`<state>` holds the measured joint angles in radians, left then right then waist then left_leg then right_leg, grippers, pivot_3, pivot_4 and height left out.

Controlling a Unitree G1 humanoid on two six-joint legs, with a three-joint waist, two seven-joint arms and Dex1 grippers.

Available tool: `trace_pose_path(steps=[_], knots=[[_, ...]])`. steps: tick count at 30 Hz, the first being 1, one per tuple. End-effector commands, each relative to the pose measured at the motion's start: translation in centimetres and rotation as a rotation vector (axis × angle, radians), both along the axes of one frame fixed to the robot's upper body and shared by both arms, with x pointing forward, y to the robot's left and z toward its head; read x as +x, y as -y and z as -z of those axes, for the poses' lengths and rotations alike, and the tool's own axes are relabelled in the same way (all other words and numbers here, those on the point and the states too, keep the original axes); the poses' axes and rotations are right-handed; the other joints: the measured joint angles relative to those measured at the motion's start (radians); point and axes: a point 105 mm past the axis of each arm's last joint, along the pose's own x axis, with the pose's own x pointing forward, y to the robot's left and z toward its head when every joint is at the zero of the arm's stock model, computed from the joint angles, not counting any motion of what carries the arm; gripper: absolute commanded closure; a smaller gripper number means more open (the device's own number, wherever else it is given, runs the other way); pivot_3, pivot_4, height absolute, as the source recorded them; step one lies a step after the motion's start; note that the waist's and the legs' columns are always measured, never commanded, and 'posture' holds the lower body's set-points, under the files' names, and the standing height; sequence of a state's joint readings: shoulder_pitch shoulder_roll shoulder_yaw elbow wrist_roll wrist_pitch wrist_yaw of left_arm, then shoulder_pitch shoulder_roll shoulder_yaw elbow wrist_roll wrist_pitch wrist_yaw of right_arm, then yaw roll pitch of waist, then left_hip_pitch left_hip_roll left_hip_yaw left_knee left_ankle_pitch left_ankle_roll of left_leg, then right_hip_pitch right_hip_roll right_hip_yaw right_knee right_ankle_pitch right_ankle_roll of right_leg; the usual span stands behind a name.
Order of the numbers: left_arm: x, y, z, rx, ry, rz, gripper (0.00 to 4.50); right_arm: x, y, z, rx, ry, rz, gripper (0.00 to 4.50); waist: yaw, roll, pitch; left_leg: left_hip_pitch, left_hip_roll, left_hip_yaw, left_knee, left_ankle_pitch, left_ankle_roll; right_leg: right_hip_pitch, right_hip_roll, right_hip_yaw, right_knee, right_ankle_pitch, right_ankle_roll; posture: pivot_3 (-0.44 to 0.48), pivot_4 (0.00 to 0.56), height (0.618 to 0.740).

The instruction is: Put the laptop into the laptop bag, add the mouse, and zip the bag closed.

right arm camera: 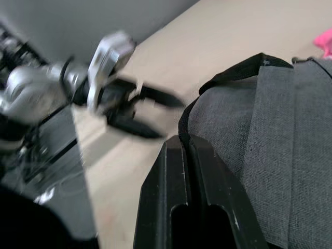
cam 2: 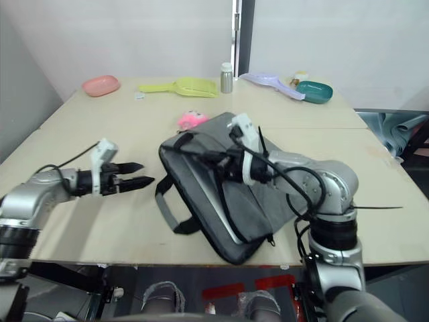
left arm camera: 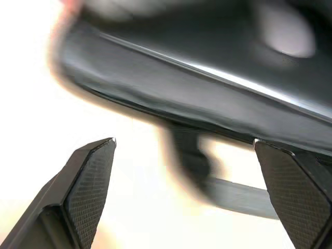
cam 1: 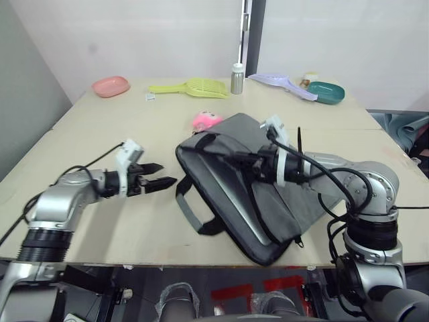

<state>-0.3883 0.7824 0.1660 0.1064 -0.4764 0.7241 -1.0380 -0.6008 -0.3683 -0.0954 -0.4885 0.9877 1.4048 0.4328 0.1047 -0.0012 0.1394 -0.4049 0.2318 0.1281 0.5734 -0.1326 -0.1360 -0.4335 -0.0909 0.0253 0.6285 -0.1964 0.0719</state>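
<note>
- The laptop bag [cam 1: 248, 194] is seen lying flat on the desk [cam 1: 120, 134], in the middle and a little to the right, with its long axis running from far-left to near-right.
- A silver edge of the laptop [cam 1: 231, 204] is visible along the open left side of the bag, so the laptop is judged to be already inside.
- The right tool [cam 1: 236, 158] is held well above the desk, over the middle of the bag, at the black trim; its fingers are pressed together, and whether a zipper pull is pinched between them cannot be told.
- The left tool [cam 1: 161, 182] hovers just above the desk, to the left of the bag, with its fingers apart and nothing between them.
- The bag lies to the right of the left tool, with one strap handle [cam 1: 194, 215] nearest to it.
- A white mouse cannot be identified; a pink plush toy [cam 1: 206, 121] lies just beyond the bag.
- The next move probably depends on the bag mouth, which faces the left tool.
</note>
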Motion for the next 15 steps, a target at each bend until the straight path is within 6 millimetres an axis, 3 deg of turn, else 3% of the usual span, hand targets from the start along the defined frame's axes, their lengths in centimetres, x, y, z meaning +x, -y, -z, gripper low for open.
trace_pose_path(steps=[1, 4, 8, 15], knots=[[0.8, -0.9, -1.8, -0.012, 0.077, -0.040, 0.04, -1.8, -0.5, 0.2, -0.006, 0.019, -0.120, 4.50, 0.001, 0.000, 0.000, 0.000, 0.000, 0.000, 0.000, 0.000, 0.000, 0.000, 0.000, 0.000, 0.000, 0.000, 0.000, 0.000, 0.150, 0.740], [1.7, -0.1, -2.2, -0.041, 0.099, -0.042, 0.04, -1.3, 0.2, 1.5, -0.058, 0.049, -0.091, 4.50, 0.005, 0.000, 0.000, 0.000, 0.000, 0.000, 0.002, 0.000, 0.000, 0.000, 0.000, 0.000, 0.001, 0.000, 0.000, 0.000, 0.150, 0.740], [2.9, 0.6, -2.1, -0.082, 0.119, -0.059, 0.00, -1.2, 0.8, 2.3, -0.090, 0.075, -0.098, 3.16, 0.004, -0.001, -0.001, 0.000, 0.000, -0.001, 0.004, 0.000, 0.000, 0.001, -0.001, 0.001, 0.003, 0.001, 0.001, 0.000, 0.150, 0.740], [5.8, 2.3, -1.7, -0.180, 0.094, -0.068, 0.00, -2.5, 3.2, 1.2, -0.004, 0.027, -0.060, 0.73, 0.005, -0.002, -0.001, -0.001, 0.000, -0.001, 0.005, 0.000, 0.001, 0.001, -0.001, 0.001, 0.003, 0.001, 0.000, 0.000, 0.150, 0.740]])
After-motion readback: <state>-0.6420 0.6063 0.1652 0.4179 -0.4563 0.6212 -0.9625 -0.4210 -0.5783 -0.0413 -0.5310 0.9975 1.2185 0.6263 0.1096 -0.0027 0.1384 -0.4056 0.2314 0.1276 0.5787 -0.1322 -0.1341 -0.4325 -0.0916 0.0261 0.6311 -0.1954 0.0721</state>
